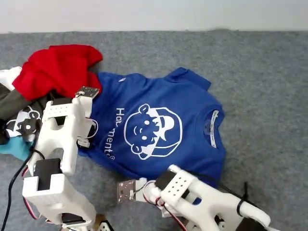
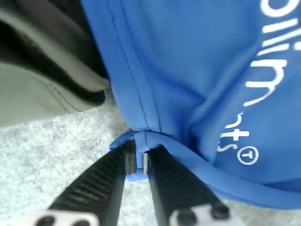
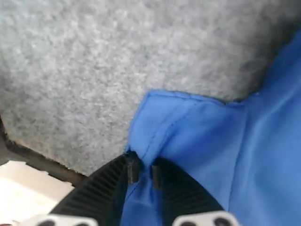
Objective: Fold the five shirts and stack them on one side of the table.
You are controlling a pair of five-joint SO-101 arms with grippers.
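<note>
the blue shirt (image 1: 159,130) lay spread print-up across the middle of the grey bench (image 1: 260,72), its hem end just beside a heap of other shirts (image 1: 19,115) topped by a red shirt (image 1: 57,67). the left tool (image 2: 135,162) was pinching a small fold of the bottom hem by the lettering, and the right tool (image 3: 141,175) was pinching a stitched edge close to the bench's front lip. the shirt looked light, limp and stretchy, likely to sag and bunch between the two holds, so the doubled hems and seams seemed the surest places to take it.
</note>
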